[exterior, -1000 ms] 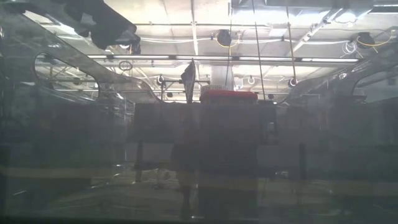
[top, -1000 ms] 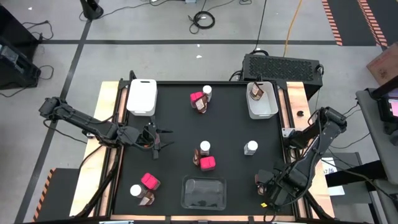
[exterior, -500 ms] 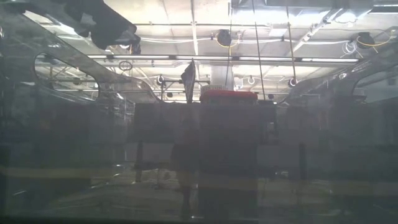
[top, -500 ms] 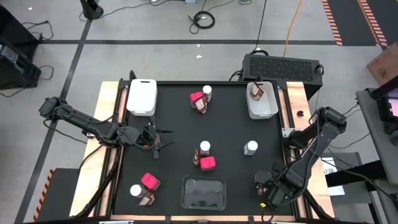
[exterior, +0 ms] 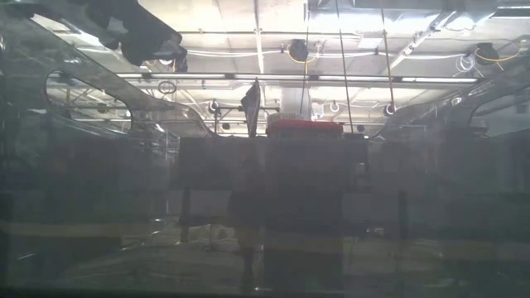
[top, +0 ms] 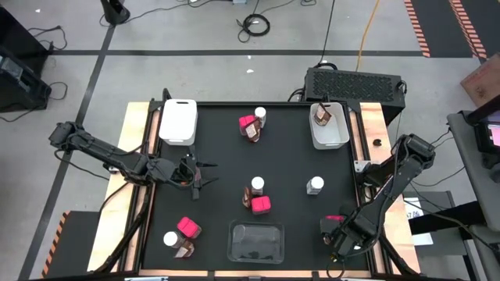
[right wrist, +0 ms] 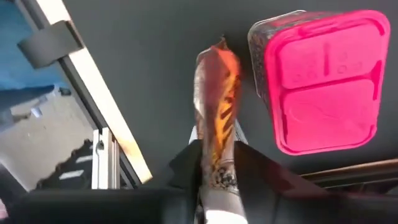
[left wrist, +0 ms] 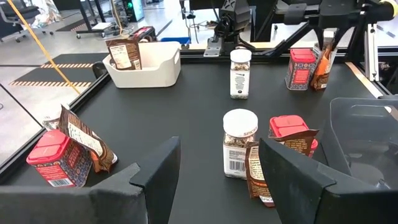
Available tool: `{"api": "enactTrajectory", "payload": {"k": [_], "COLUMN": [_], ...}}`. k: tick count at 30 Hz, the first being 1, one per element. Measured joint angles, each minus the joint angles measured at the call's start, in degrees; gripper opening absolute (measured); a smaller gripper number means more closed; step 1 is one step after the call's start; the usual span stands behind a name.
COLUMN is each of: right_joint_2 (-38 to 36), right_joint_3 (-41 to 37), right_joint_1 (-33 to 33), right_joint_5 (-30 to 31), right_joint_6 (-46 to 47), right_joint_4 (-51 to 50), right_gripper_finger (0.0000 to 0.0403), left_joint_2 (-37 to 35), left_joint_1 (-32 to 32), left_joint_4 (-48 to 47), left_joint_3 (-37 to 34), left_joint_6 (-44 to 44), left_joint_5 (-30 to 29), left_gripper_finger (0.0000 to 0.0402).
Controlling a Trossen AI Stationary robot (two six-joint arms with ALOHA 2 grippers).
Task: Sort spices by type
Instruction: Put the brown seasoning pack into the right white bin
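Right wrist view: your right pincer [right wrist: 214, 163] is clamped on a brown, orange-streaked spice pouch [right wrist: 216, 106], just beside a bright pink square-topped box [right wrist: 323, 81], at the black worktop's [top: 219, 148] near right corner. No label is readable there. Your left pincer [left wrist: 211, 168] hangs spread apart near the left edge, facing a white-lidded clear jar [left wrist: 239, 143] with a barcode.

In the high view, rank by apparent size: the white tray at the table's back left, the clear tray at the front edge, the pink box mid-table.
1. Clear tray: largest.
2. White tray: next.
3. Pink box: clearly smallest.
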Motion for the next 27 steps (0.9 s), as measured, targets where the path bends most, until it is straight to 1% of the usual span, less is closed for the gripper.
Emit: {"api": "enactTrajectory", "payload": {"k": [3, 5, 17, 20, 24, 27], "right_joint_2": [0.0, 0.0, 0.0, 0.0, 0.0, 0.0], "right_joint_3": [0.4, 0.7, 1.6, 4.0, 9.6, 14.6], "right_joint_1": [-0.3, -0.7, -4.3, -5.5, -8.0, -10.0], "right_joint_5": [0.0, 0.1, 0.0, 0.0, 0.7, 4.0], "right_joint_6": [-3.2, -4.5, -8.1, -9.3, -11.6, -15.2], "right_joint_4": [0.0, 0.0, -1.0, -2.8, -6.7, -10.0], "right_gripper_finger": [0.0019, 0.0007, 0.0001, 0.0001, 0.0, 0.0], "left_joint_2": [0.0, 0.0, 0.0, 0.0, 0.0, 0.0], "left_joint_1": [0.0, 0.0, 0.0, 0.0, 0.0, 0.0], "left_joint_4": [0.0, 0.0, 0.0, 0.0, 0.0, 0.0], "left_joint_3": [0.0, 0.0, 0.0, 0.0, 0.0, 0.0], "left_joint_6": [0.0, 0.0, 0.0, 0.0, 0.0, 0.0], "left_joint_5": [0.0, 0.0, 0.0, 0.0, 0.0, 0.0], "left_gripper_finger": [0.0221, 0.0221, 0.0221, 0.0221, 0.0221, 0.0221]}}
